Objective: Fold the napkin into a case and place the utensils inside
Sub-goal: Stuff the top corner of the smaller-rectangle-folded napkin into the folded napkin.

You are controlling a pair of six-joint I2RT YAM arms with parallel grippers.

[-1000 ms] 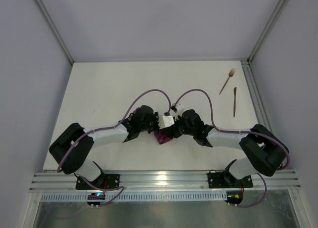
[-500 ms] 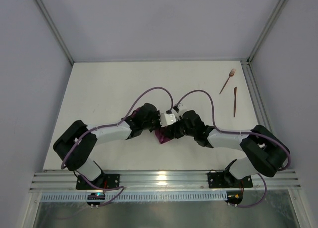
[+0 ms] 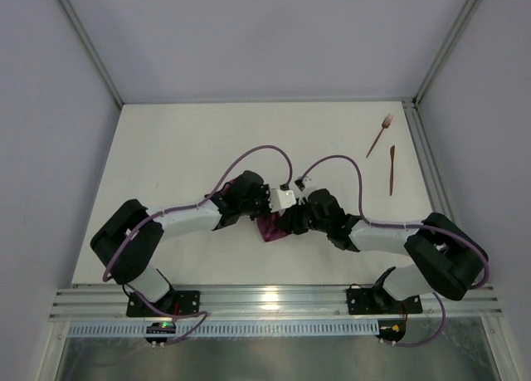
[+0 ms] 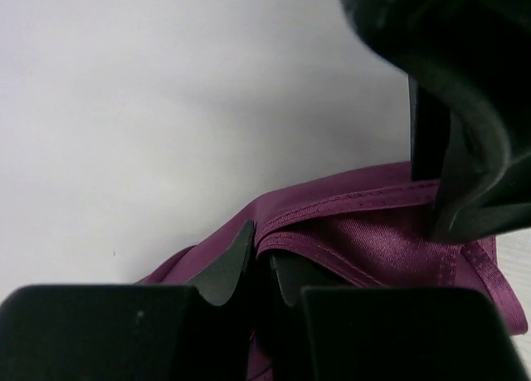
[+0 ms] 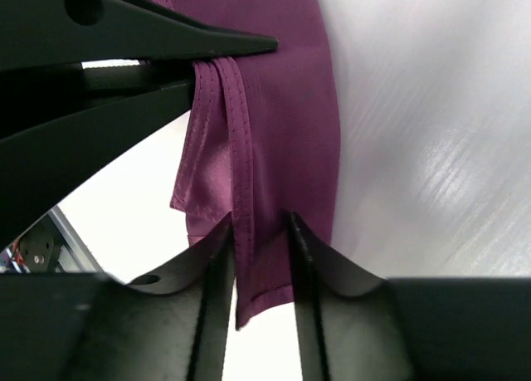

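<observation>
soft plum-purple cloth napkin [image 3: 270, 227]: bunched on the white table [image 3: 182, 157], between both wrists | left gripper [image 4: 265, 269]: fingers together, clamped on the napkin's stitched hem | right gripper [image 5: 259, 232]: fingers straddle a hanging hem with a narrow gap, grip cannot be told | slim copper-brown fork [image 3: 380, 135] and knife [image 3: 392, 170]: far right, well apart from napkin

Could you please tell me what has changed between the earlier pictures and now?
The left claw and the right claw edged slightly rightward, and the right one also drew back a little. No grasp or release can be made out from above. The napkin remains bunched between them. The fork and knife lie untouched at the far right.
</observation>
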